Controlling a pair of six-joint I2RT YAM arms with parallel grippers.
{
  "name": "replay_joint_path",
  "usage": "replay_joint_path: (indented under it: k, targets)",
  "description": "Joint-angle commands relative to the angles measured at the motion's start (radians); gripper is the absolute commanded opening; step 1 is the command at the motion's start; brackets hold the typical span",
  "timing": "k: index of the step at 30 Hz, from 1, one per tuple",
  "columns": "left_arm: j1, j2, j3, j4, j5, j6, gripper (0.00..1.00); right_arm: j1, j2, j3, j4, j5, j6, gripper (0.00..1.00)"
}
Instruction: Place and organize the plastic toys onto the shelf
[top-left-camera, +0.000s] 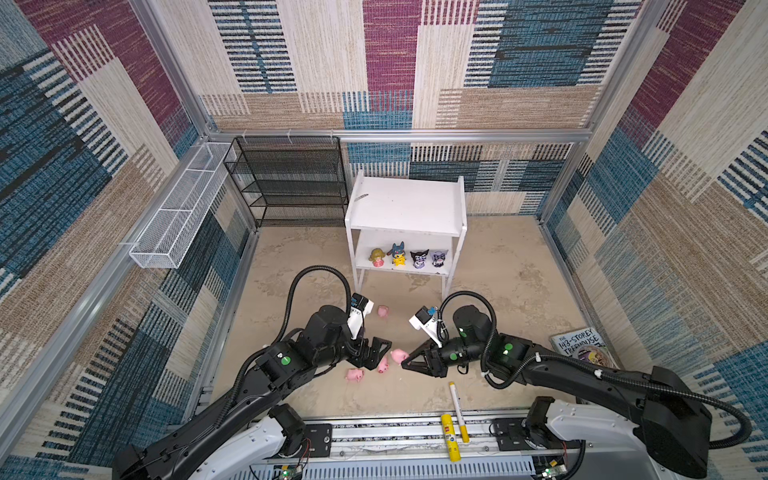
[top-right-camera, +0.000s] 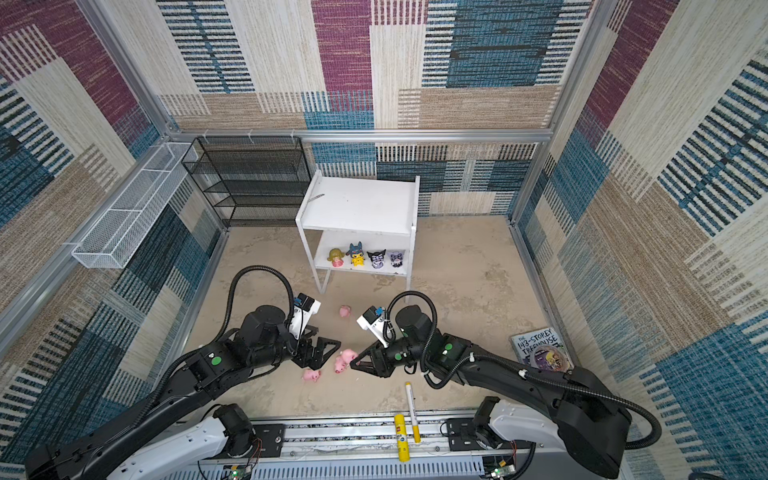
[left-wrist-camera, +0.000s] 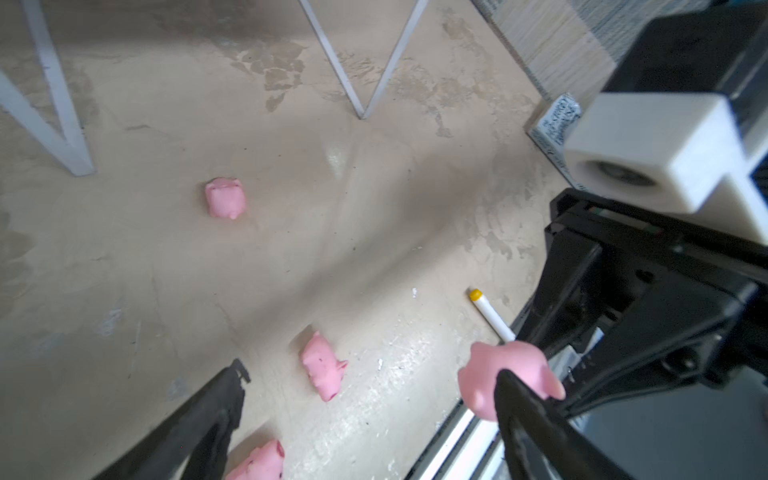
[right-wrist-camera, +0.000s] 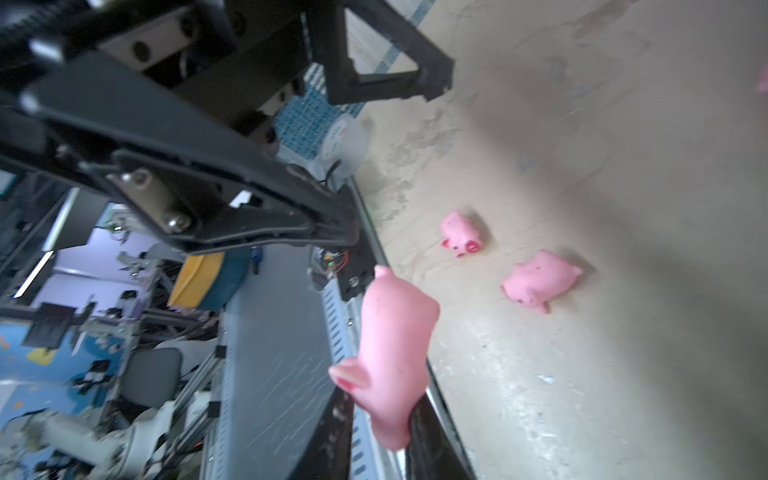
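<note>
My right gripper (top-left-camera: 405, 360) (right-wrist-camera: 380, 403) is shut on a pink pig (top-left-camera: 398, 354) (right-wrist-camera: 395, 353) and holds it well above the floor. Facing it, my left gripper (top-left-camera: 379, 355) (left-wrist-camera: 372, 374) stands open over a second pig (top-left-camera: 382, 365) (left-wrist-camera: 323, 368) lying on its side. A third pig (top-left-camera: 354, 375) (left-wrist-camera: 259, 463) lies beside it, and another pig (top-left-camera: 382, 311) (left-wrist-camera: 225, 197) is nearer the white shelf (top-left-camera: 407, 203). On the shelf's lower board stand a blond doll (top-left-camera: 377, 257), a yellow figure with a blue hood (top-left-camera: 399, 254) and two black-and-purple figures (top-left-camera: 419, 258) (top-left-camera: 439, 257). The upper board is bare.
A black mesh rack (top-left-camera: 291, 183) and a long white wire basket (top-left-camera: 178, 212) stand at the back left. A yellow-capped marker (top-left-camera: 457, 409) and a yellow tube (top-left-camera: 451, 440) lie by the front rail. A book (top-left-camera: 582, 345) lies flat by the right wall.
</note>
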Motion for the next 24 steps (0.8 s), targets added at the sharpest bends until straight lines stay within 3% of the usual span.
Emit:
replay_joint_path:
  k: [1, 4, 10, 20, 22, 24]
  targets:
    - [-0.011, -0.031, 0.024, 0.038, 0.154, 0.081, 0.94, -0.006, -0.049, -0.014, -0.004, -0.178, 0.079, 0.23]
    - [-0.019, -0.059, 0.07, -0.03, 0.281, 0.18, 0.94, -0.023, -0.09, -0.024, -0.06, -0.2, 0.103, 0.23]
    - [-0.024, -0.103, 0.082, -0.093, 0.377, 0.393, 0.95, -0.082, -0.169, -0.031, -0.154, -0.265, 0.136, 0.23]
    - [-0.073, 0.049, 0.109, -0.08, 0.251, 0.704, 0.91, -0.129, -0.255, -0.11, -0.174, -0.331, 0.156, 0.23]
    - [-0.079, 0.052, 0.096, -0.073, 0.275, 0.785, 0.91, -0.14, -0.263, -0.152, -0.144, -0.32, 0.167, 0.23]
    - [-0.082, 0.039, 0.082, -0.04, 0.226, 0.796, 0.92, -0.17, -0.263, -0.221, -0.067, -0.295, 0.216, 0.23]
